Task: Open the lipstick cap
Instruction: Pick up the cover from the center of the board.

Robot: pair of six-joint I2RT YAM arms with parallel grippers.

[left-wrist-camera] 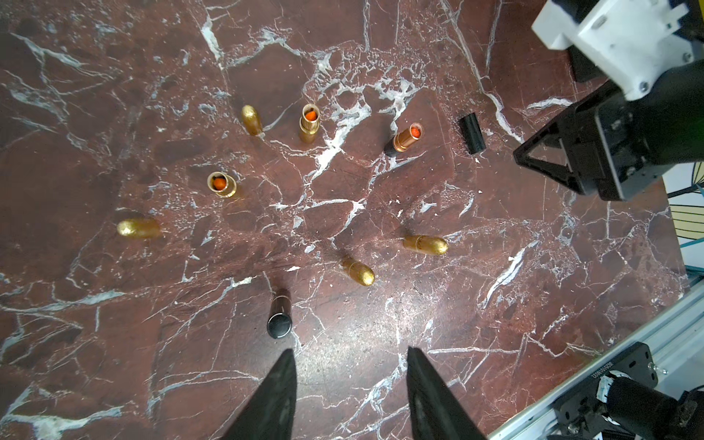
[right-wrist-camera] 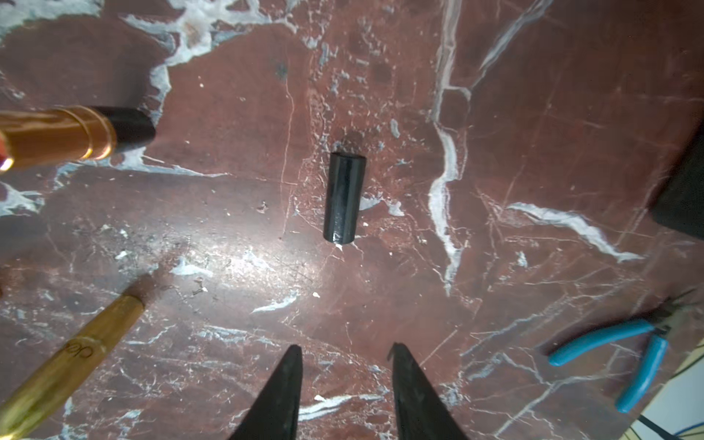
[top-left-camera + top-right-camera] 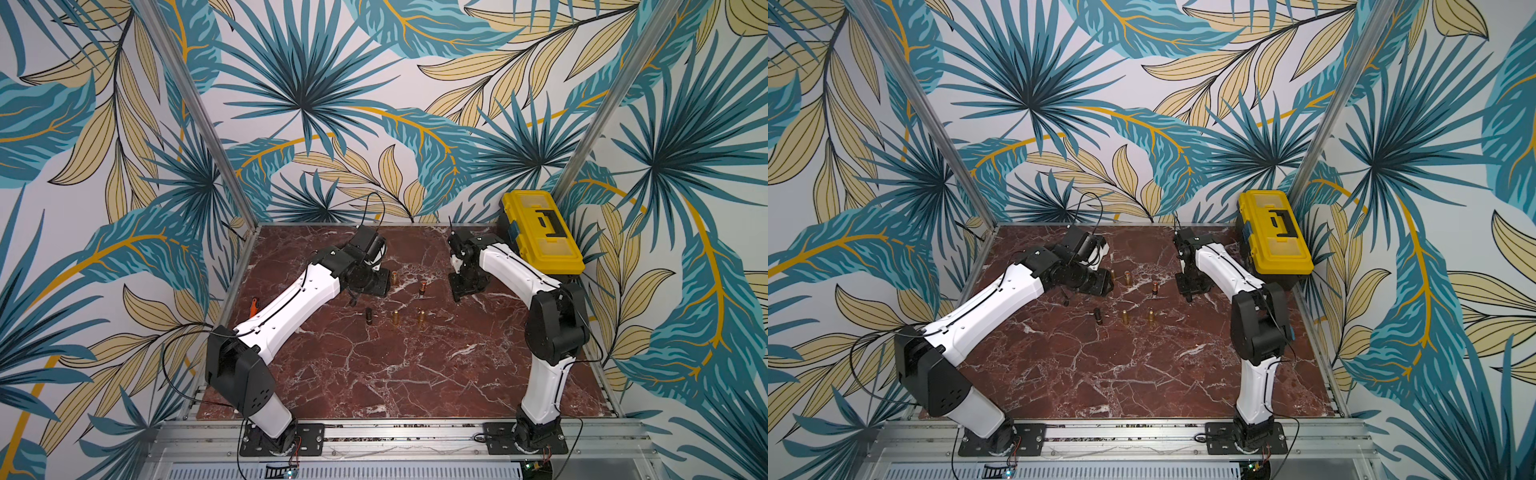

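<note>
Red-brown marble tabletop (image 3: 415, 374) carries several lipsticks, some already uncapped. One black lipstick (image 1: 280, 314), apparently capped, stands upright with its long axis vertical, just ahead of the left gripper (image 1: 349, 350) and offset toward one finger; the jaws are parted and empty. The right gripper (image 2: 345, 346), likewise parted and empty, hovers farther right over a black cap (image 2: 344, 198) lying flat. The right arm is lower, so it is the likely grasping arm.

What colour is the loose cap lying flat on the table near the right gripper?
The cap is glossy black, clearest in the right wrist view.
</note>
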